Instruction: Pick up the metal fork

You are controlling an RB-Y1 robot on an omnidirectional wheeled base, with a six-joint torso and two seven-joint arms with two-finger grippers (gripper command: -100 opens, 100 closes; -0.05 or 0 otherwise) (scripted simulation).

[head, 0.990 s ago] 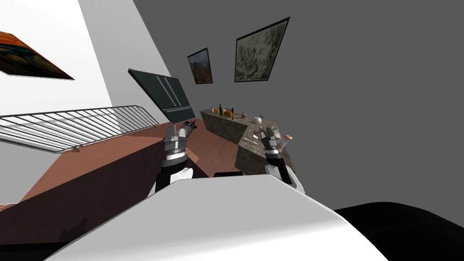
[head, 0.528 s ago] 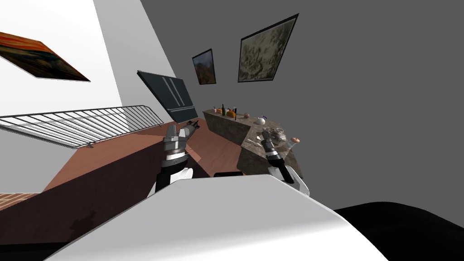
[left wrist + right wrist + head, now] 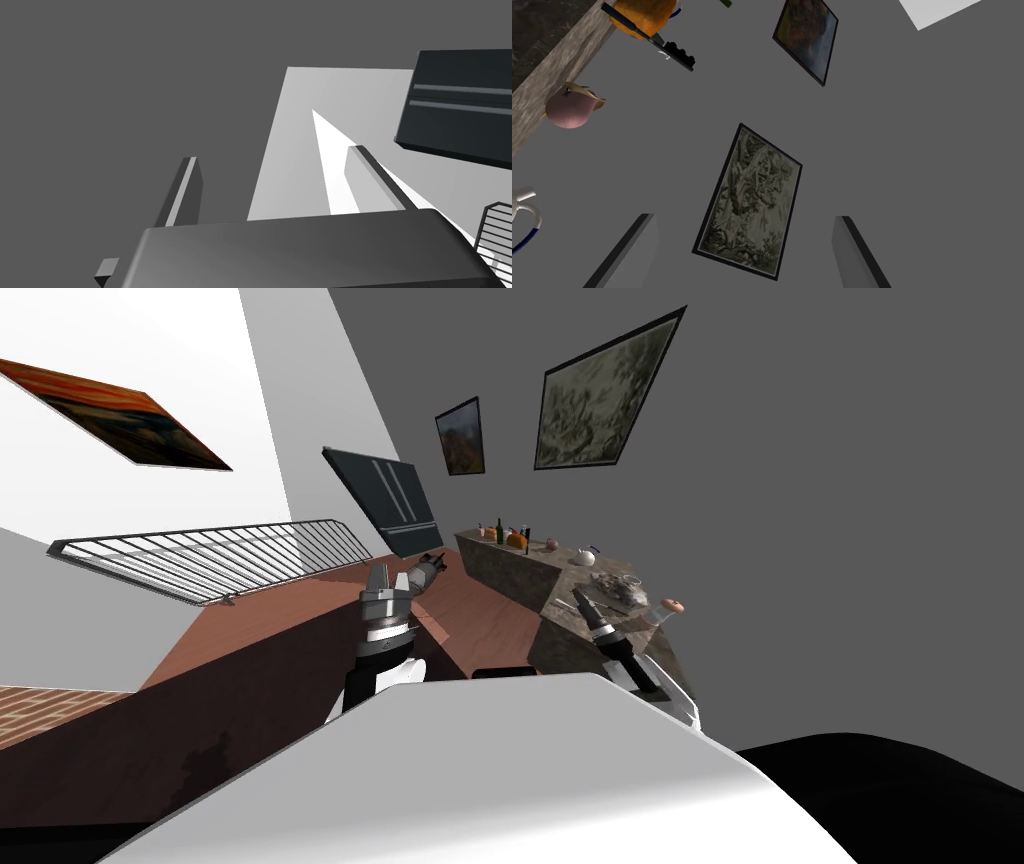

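Observation:
A stone-topped counter (image 3: 560,580) runs along the grey wall ahead on my right. On its near end lies a thin pale utensil (image 3: 563,604), too small to tell if it is the fork. My right gripper (image 3: 585,607) hovers over that near end, right beside the utensil. In the right wrist view the right gripper (image 3: 743,217) is open and holds nothing, and it points at the wall above the counter edge (image 3: 542,95). My left gripper (image 3: 386,579) is raised over the brown floor left of the counter. The left wrist view shows this gripper (image 3: 274,154) open and empty.
The counter carries bottles (image 3: 500,531), an orange object (image 3: 517,538), a white teapot (image 3: 585,556), a heap of dishes (image 3: 618,586) and a pink-topped item (image 3: 672,606). A metal railing (image 3: 200,558) borders the floor at left. A dark panel (image 3: 385,498) stands beyond it.
The whole head picture has shifted right, so I have moved. My right gripper has come lower over the counter's near end. The left arm keeps its pose.

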